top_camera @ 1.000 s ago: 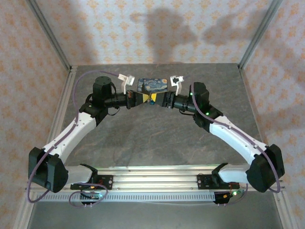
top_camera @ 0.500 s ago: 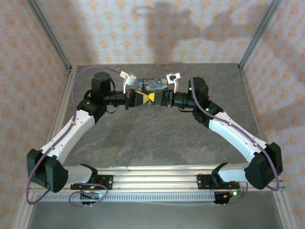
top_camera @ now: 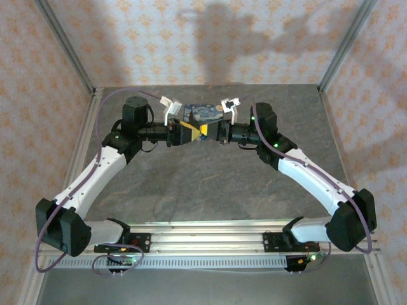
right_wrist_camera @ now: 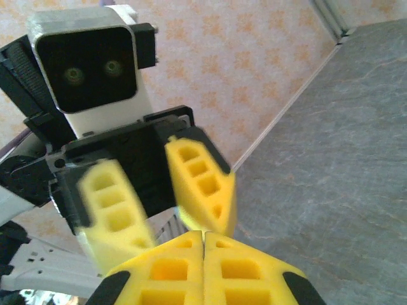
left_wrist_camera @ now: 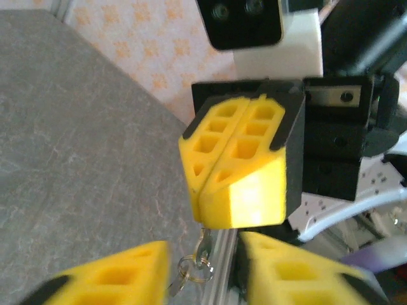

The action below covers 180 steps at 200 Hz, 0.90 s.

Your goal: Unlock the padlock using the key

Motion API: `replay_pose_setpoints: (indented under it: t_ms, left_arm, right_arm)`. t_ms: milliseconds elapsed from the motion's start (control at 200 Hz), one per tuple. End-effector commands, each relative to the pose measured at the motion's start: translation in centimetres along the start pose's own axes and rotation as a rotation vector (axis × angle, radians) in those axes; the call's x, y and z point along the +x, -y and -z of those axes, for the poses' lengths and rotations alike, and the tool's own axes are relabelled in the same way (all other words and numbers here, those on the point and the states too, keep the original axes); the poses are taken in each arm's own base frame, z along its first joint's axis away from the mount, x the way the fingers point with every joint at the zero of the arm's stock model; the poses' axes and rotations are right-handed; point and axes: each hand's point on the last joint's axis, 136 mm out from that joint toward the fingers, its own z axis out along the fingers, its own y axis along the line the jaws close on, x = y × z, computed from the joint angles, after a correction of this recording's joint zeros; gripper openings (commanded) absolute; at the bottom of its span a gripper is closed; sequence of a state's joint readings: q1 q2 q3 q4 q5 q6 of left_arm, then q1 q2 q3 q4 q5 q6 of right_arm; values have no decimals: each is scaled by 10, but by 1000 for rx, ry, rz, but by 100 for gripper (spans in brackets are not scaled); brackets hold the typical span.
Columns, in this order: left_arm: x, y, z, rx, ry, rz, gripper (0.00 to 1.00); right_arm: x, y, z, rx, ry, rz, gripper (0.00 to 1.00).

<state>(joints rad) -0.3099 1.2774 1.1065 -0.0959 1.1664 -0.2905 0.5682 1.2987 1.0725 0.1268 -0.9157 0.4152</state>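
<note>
My right gripper [top_camera: 207, 131] is shut on the key [left_wrist_camera: 205, 244], a small silvery key that hangs below its pressed-together yellow fingertips [left_wrist_camera: 219, 203]. A key ring [left_wrist_camera: 194, 267] with a second small key dangles from it. My left gripper [top_camera: 189, 131] faces the right one tip to tip above the back of the table. It is open, and its fingers [left_wrist_camera: 108, 279] stand wide apart on either side of the hanging key. In the right wrist view the right gripper [right_wrist_camera: 203, 238] shows no gap, and the left gripper [right_wrist_camera: 172, 219] is blurred. I cannot make out the padlock.
The Starry-Night-print tin box [top_camera: 203, 113] lies on the grey table [top_camera: 203, 184] just behind the two grippers. Metal frame posts [top_camera: 67, 51] and patterned walls close in the sides and back. The aluminium mounting rail [top_camera: 203, 238] runs along the near edge.
The two grippers are still tip to tip. The small blue thing seen between them a second ago still shows.
</note>
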Motion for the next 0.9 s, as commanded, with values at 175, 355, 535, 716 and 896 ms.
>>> replay_pose_setpoints:
  t_ms: [175, 355, 535, 716, 896]
  left_arm:
    - [-16, -11, 8, -3, 165, 67, 41]
    - [-11, -8, 5, 13, 166, 62, 40]
    - [-5, -7, -1, 29, 155, 66, 35]
    - [-2, -8, -3, 34, 147, 69, 34]
    - [3, -11, -4, 25, 132, 74, 24]
  right_arm:
    - [-14, -3, -3, 12, 11, 98, 0]
    - [-18, -4, -10, -31, 27, 87, 0]
    - [-20, -3, -12, -41, 34, 82, 0]
    - [-21, -3, -12, -37, 41, 85, 0]
    - [-22, -2, -12, -34, 48, 86, 0]
